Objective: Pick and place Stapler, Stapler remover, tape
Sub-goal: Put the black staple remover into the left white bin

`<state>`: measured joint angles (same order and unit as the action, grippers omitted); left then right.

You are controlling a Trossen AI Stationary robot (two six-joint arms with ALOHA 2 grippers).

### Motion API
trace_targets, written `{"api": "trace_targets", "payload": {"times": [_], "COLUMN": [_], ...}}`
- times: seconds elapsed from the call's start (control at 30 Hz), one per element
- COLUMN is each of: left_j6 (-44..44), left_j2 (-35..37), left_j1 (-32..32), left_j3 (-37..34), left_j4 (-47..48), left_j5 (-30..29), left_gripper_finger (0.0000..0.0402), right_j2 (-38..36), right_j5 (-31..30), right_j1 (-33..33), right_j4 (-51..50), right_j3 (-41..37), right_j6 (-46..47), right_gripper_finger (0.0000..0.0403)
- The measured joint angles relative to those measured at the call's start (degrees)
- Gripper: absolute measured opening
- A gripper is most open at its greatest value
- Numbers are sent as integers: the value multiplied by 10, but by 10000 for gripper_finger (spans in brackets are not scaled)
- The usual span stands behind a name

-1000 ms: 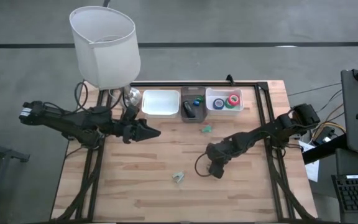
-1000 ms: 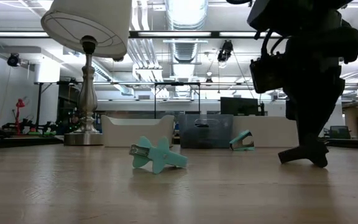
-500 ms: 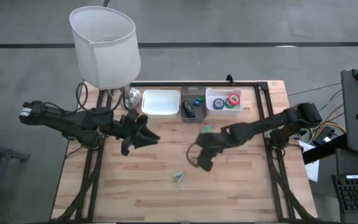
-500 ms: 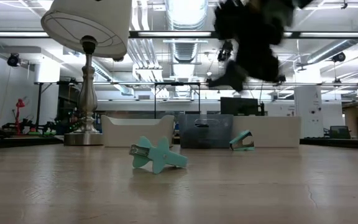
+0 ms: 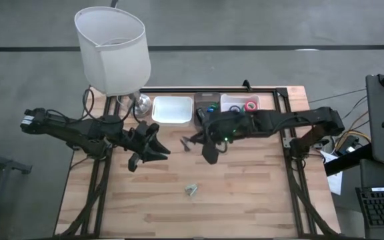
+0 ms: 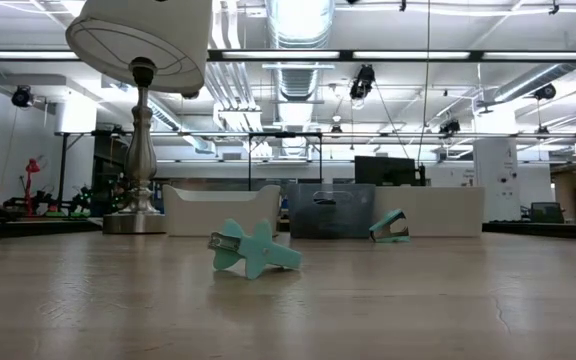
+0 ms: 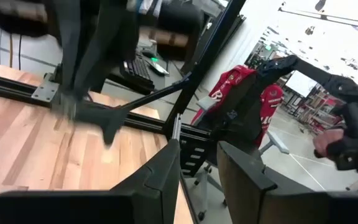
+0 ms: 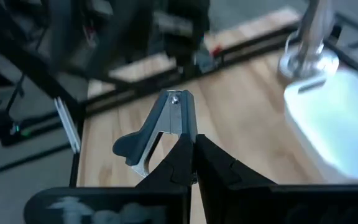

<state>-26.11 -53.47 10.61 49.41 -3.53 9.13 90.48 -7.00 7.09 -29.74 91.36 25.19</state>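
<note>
Above table, right tool (image 5: 193, 143) pinches staple remover (image 8: 157, 130).

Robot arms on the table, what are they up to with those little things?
The right gripper is shut on a small grey claw-shaped staple remover and holds it in the air in front of the row of small trays. The left gripper hangs open over the table's left side. One teal claw-shaped staple remover lies on the wooden table, and a second teal remover lies by the trays. Coloured tape rolls sit in the right-hand tray.
</note>
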Motion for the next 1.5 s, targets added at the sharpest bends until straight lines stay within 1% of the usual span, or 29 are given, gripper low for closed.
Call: {"api": "trace_targets", "payload": {"times": [0.13,0.3,0.47,0.53,0.73,0.87,1.5], "left_j6": [-1,-5,-10,-10,-9,-9,-12], "left_j2": [0,-3,-20,-28,-47,-47,-44], "left_j1": [0,0,0,0,0,0,-1], "left_j3": [0,0,0,0,0,0,0], "left_j4": [0,-2,-15,-31,-82,-85,-82], "left_j5": [0,-13,-32,-33,-61,-77,-88], "left_gripper_finger": [110,110,110,110,110,110,110], "right_j2": [0,0,0,1,12,16,38], "right_j5": [-6,-7,-7,-7,-6,-4,10], "right_j1": [-2,-3,-3,-3,-3,-2,-1], "right_j4": [1,20,53,55,66,78,83], "right_j3": [39,58,57,56,53,53,51], "right_j6": [-13,-14,-2,0,1,3,12], "right_gripper_finger": [8,8,8,8,8,8,8]}}
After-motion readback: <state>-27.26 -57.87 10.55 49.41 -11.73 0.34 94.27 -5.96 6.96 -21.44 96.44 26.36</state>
